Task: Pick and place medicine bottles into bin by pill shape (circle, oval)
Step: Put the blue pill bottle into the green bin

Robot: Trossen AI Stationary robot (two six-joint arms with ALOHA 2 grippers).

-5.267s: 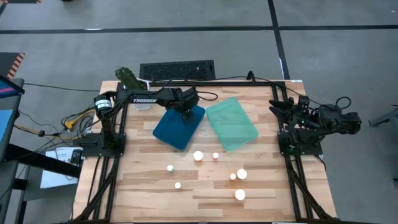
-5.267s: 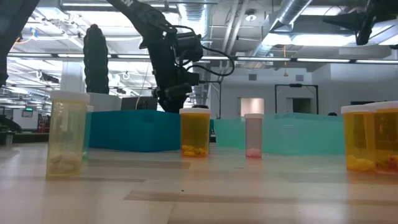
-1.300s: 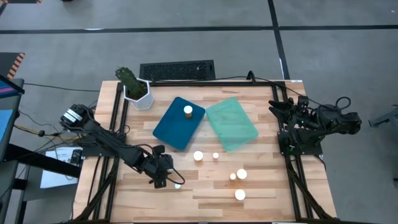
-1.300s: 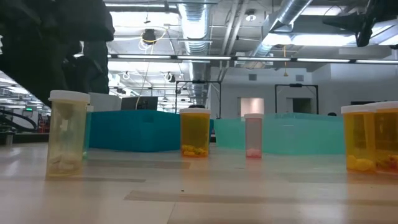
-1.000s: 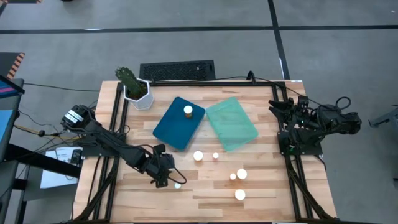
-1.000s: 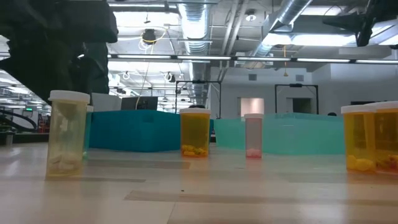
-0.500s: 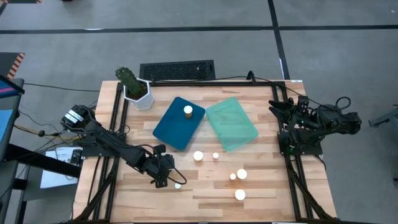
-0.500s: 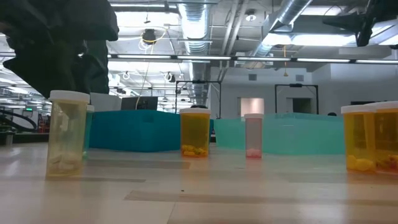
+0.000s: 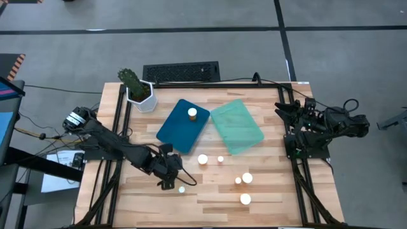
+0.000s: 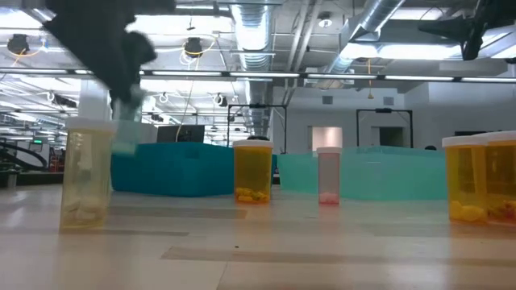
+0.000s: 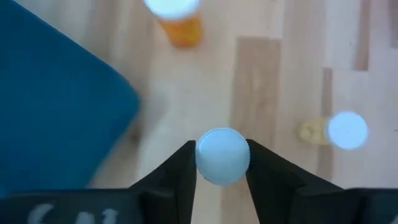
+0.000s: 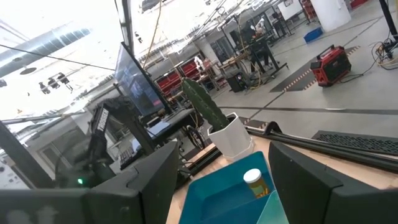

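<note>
Medicine bottles are spread over the wooden table, and the left gripper has one of them — its two dark fingers are clamped either side of a round white cap, seen from straight above in the left wrist view. From the high camera that gripper sits low over the near-left part of the table, close to a small white-capped bottle just beside it; whether that is the gripped one I cannot tell from above. At table height a pale bottle with whitish pills stands at the left with the blurred dark arm above it.

One bottle stands upright inside the dark blue tray, which lies tilted beside the mint green tray — the two nearly touch at one corner, their long sides spreading apart toward the near side. Further bottles stand on the bare wood near the trays: a wide one, a small one, and a cluster of three farther right.

The right gripper waits at the table's right edge, fingers spread apart, holding nothing. A cactus in a white pot stands at the far-left corner.
</note>
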